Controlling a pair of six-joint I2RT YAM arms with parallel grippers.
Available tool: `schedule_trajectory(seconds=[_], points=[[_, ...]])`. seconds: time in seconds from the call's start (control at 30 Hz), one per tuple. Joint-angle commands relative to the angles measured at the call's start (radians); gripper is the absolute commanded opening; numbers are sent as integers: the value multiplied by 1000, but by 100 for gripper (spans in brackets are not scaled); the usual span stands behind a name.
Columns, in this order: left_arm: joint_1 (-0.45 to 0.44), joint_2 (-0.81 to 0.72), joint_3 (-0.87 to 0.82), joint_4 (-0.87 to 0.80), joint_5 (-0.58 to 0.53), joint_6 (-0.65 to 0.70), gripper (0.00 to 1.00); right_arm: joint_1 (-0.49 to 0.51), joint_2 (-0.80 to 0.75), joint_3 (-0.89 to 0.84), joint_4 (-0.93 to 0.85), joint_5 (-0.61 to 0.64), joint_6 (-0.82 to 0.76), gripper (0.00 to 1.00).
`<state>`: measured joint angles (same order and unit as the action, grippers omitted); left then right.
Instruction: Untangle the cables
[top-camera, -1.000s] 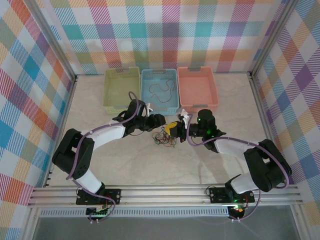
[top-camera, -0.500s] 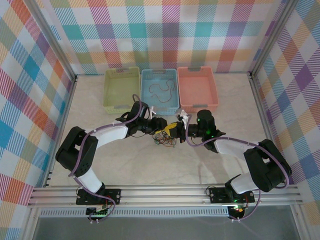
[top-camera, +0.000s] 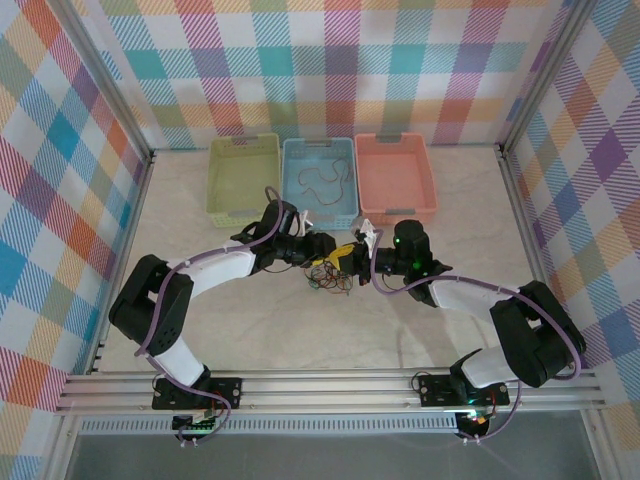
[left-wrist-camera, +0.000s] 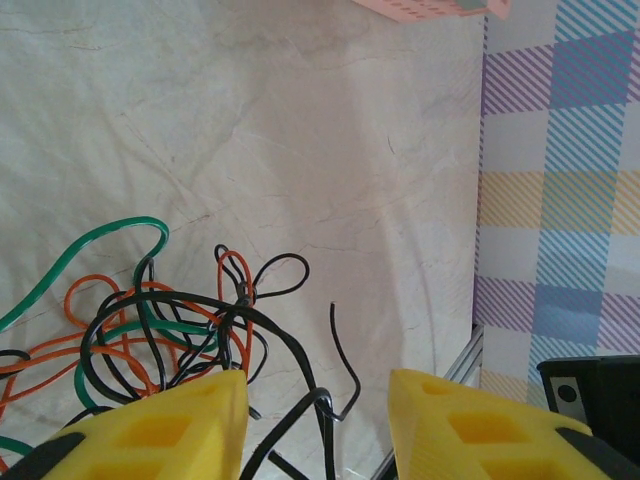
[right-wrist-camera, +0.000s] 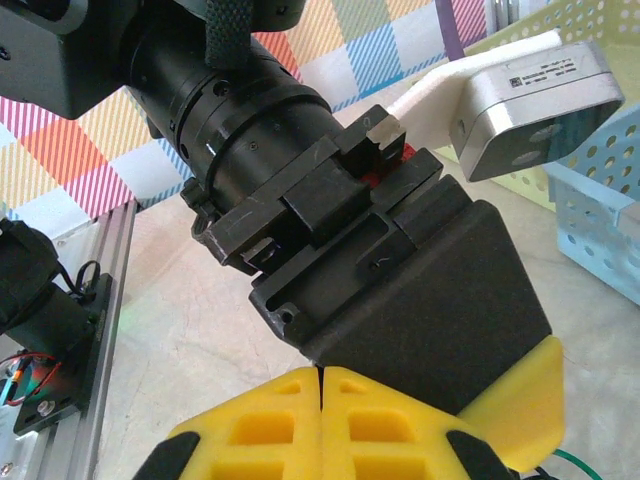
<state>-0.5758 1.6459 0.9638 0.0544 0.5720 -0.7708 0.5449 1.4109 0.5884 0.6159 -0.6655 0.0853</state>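
Note:
The cables (top-camera: 326, 274) lie as a small tangle of black, orange-red and green wires on the table between the two arms. In the left wrist view the tangle (left-wrist-camera: 170, 320) spreads to the lower left, and one black wire (left-wrist-camera: 305, 365) runs down between my yellow fingers (left-wrist-camera: 160, 430). My left gripper (left-wrist-camera: 318, 380) is open around that wire, with a clear gap on each side. In the top view the left gripper (top-camera: 338, 254) is low over the tangle's far edge. My right gripper (right-wrist-camera: 322, 372) is shut, tips pressed together, right against the left gripper's black body (right-wrist-camera: 400, 270); from above, the right gripper (top-camera: 356, 262) sits beside it.
Three baskets stand in a row at the back: a green one (top-camera: 243, 143), a blue one (top-camera: 318, 144) with a dark wire (top-camera: 322, 180) inside, and a pink one (top-camera: 392, 140). Checked walls close in both sides. The aluminium rail (top-camera: 330, 385) runs along the near edge.
My left gripper has slid a little to the right, up to the right gripper, and its jaws have narrowed. The right arm has stayed still.

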Motion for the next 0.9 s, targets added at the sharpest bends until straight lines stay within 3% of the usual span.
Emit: schedule_trajectory(seconds=[0.0, 0.33, 0.5, 0.73, 0.87], points=[[-22, -34, 18, -24, 43, 10, 33, 4, -24, -9, 27, 27, -33, 0], [-20, -41, 30, -57, 27, 52, 2, 4, -34, -10, -6, 53, -44, 0], [-12, -77, 54, -158, -62, 163, 0, 4, -45, -9, -27, 82, -51, 0], [26, -140, 77, -324, -279, 288, 0, 4, -108, -11, -168, 396, -136, 0], [45, -157, 67, -351, -296, 290, 0, 5, -136, -13, -227, 621, -158, 0]])
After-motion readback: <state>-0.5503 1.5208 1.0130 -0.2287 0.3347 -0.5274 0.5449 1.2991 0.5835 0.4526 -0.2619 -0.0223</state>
